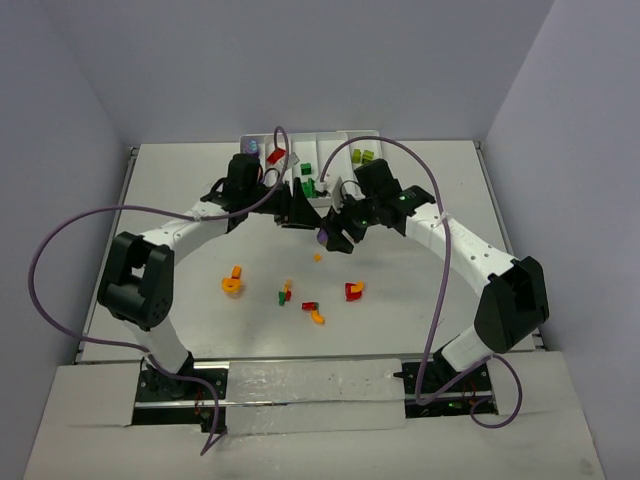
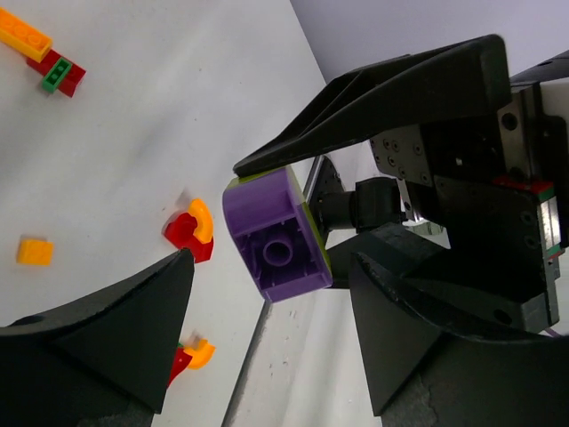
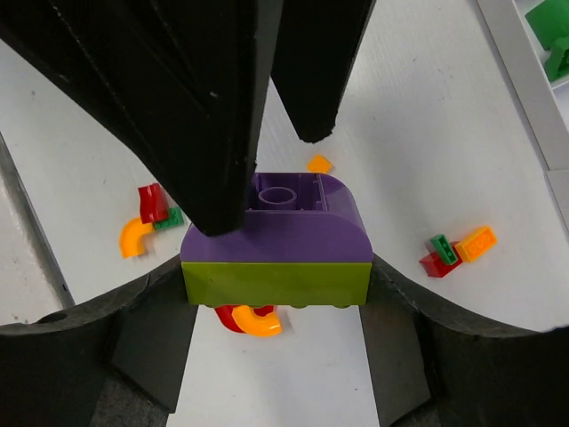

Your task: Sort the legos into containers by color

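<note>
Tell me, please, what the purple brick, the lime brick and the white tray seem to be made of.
Purple brick and lime brick: hard moulded plastic, smooth, slightly glossy; crisp edges, purple one hollow underneath. White tray: probably plastic, going by thin dividers; finish too small to tell.

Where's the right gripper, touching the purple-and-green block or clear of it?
Touching. Right wrist view: the right gripper has a finger pressed against each end of the block.
</note>
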Robot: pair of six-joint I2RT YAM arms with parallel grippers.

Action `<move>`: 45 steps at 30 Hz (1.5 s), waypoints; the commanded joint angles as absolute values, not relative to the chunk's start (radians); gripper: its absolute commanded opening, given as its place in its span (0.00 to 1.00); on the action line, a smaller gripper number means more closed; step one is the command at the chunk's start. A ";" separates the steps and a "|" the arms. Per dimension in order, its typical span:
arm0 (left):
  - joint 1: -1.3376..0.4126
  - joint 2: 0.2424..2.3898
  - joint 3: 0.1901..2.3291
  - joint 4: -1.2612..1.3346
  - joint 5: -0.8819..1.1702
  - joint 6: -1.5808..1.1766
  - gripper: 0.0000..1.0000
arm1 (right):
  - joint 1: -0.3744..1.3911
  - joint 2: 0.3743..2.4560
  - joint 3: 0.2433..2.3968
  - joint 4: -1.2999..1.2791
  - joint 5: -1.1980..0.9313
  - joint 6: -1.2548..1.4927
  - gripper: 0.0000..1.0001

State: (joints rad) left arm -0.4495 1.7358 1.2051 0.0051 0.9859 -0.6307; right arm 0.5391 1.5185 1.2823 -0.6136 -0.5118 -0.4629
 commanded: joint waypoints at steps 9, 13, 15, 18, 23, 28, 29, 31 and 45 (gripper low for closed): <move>-0.486 1.784 1.294 0.019 1.019 -0.618 0.69 | 0.560 1.496 1.288 -0.595 -0.469 -0.469 0.47; -0.486 1.795 1.310 -0.002 1.017 -0.601 0.58 | 0.561 1.496 1.288 -0.589 -0.460 -0.465 0.45; -0.488 1.798 1.318 -0.029 1.020 -0.594 0.51 | 0.563 1.497 1.289 -0.587 -0.457 -0.463 0.44; -0.488 1.805 1.330 -0.047 1.024 -0.584 0.42 | 0.561 1.499 1.284 -0.584 -0.451 -0.462 0.43; -0.484 1.810 1.351 -0.083 1.028 -0.555 0.19 | 0.562 1.500 1.269 -0.580 -0.434 -0.468 0.39; -0.438 1.799 1.371 -0.100 1.011 -0.546 0.00 | 0.560 1.496 1.247 -0.580 -0.425 -0.480 0.38; -0.425 1.793 1.380 -0.098 1.005 -0.546 0.00 | 0.560 1.494 1.244 -0.580 -0.423 -0.485 0.38; -0.390 1.789 1.399 -0.103 1.004 -0.543 0.00 | 0.558 1.493 1.237 -0.578 -0.418 -0.489 0.38; -0.202 1.806 1.511 -0.147 0.945 -0.486 0.00 | 0.522 1.496 1.207 -0.575 -0.402 -0.506 0.36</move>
State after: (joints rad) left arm -0.3075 1.8143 1.4262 -0.1608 1.0140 -0.5497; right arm 0.5433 1.5149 1.2253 -0.4776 -0.4233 -0.4961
